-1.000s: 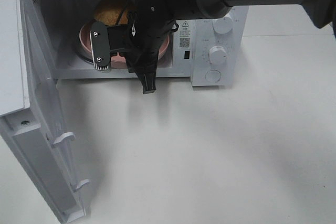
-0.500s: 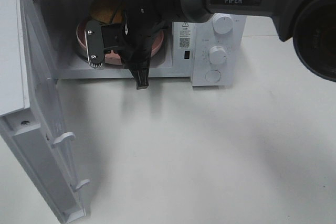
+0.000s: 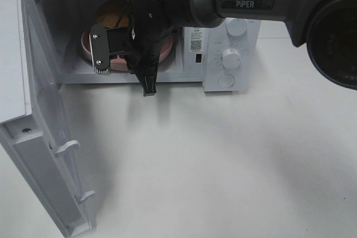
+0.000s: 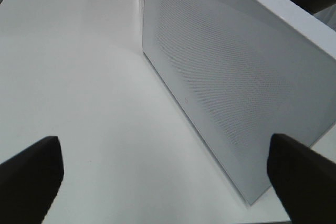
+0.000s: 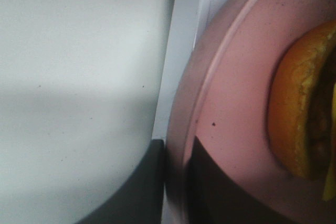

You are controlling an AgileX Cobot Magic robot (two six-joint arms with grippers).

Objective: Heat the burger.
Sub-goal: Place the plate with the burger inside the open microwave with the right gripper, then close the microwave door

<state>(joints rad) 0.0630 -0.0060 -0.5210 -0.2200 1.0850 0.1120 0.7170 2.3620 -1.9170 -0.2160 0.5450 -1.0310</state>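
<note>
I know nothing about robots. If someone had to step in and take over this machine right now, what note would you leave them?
The left gripper is open and empty, facing the outside of the microwave door.
The right gripper reaches into the microwave, closed on the rim of the pink plate.
The burger sits on that plate, towards the back of the chamber.
Done: plate and burger are inside.
Left: let go of the plate, pull the arm out, shut the door, set the knobs to heat.
</note>
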